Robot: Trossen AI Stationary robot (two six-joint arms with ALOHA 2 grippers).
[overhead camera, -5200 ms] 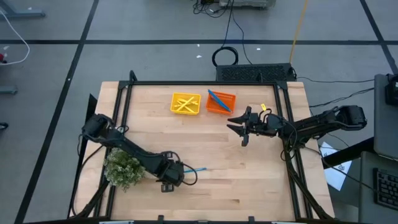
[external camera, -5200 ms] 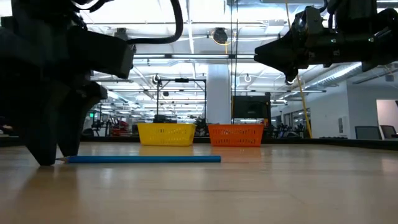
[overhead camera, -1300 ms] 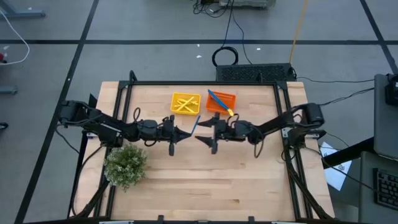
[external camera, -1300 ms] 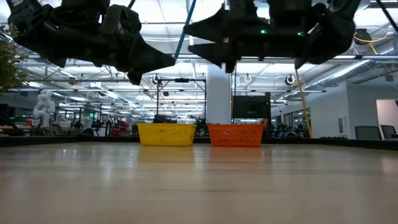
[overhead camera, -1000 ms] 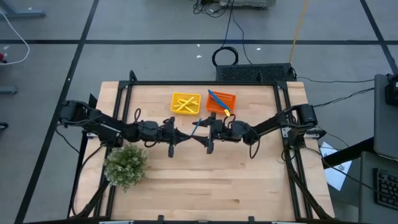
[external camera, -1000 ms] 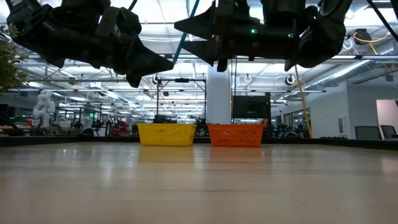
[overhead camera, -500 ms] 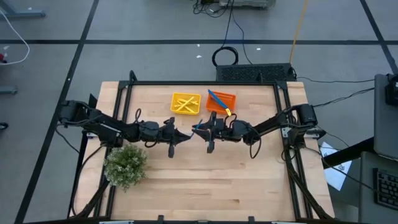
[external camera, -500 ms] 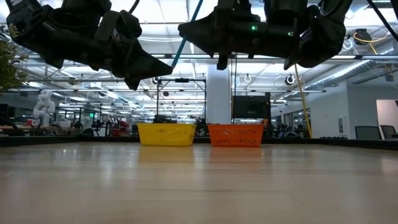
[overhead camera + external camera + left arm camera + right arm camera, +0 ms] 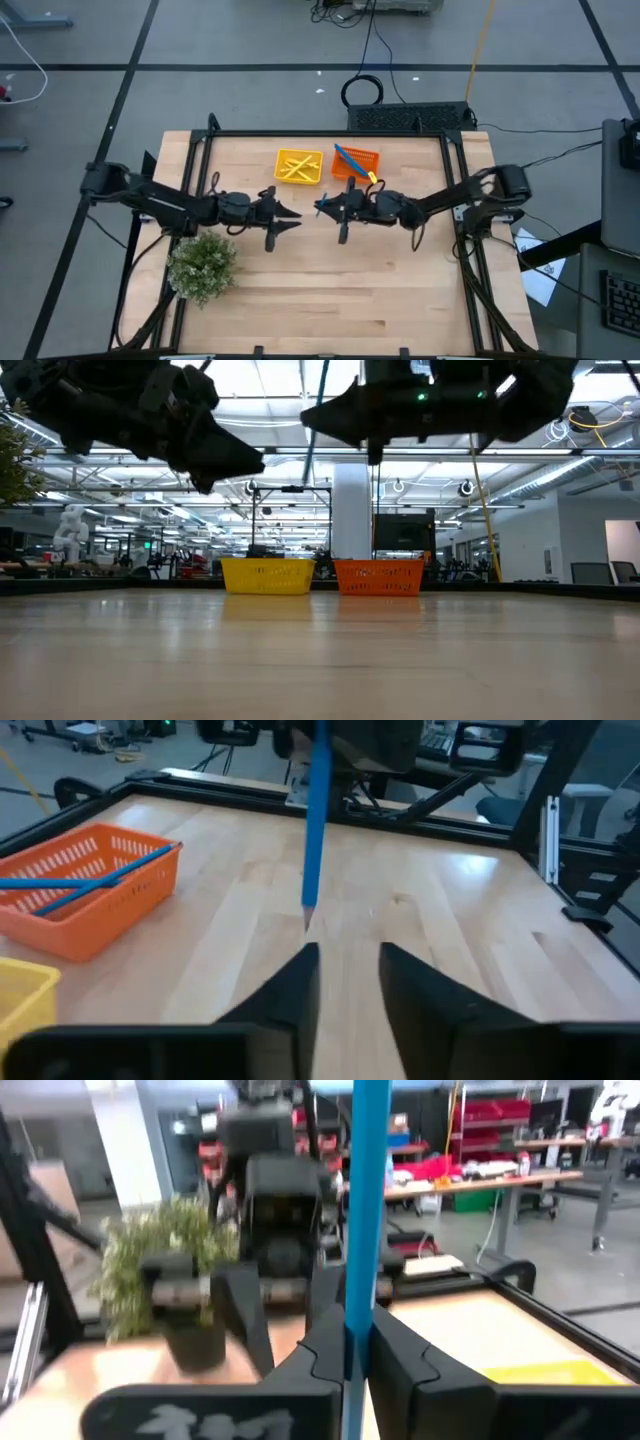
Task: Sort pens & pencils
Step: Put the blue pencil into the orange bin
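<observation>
Jaws of the right gripper (image 9: 355, 1345) are pinching tight on a blue pencil (image 9: 369, 1200), which is standing upright between its fingers, well above the tabletop (image 9: 330, 290), with its tip pointing down in the left wrist view. Seen from above, this gripper (image 9: 331, 207) is hanging just in front of the orange tray (image 9: 357, 166), with the blue pencil (image 9: 321, 205) showing as a short blue streak at its tips. Facing it, the left gripper (image 9: 284, 217) is hovering near the yellow tray (image 9: 299, 167), a little forward of it, and its jaws are standing partly apart and gripping nothing; in its own wrist view the two dark fingers (image 9: 290, 995) are showing a clear gap, with the blue pencil (image 9: 317, 820) hanging just beyond them and not touching them. The two grippers are pointing at each other with a small space between them. Inside the orange tray (image 9: 82, 900) two more blue pencils (image 9: 90, 880) are lying crossed, and in the yellow tray several yellow pencils (image 9: 296, 167) are lying in a loose pile. A bushy green plant (image 9: 203, 264) is sitting on the tabletop well away from the orange tray, toward the near left corner, beside the left arm.
</observation>
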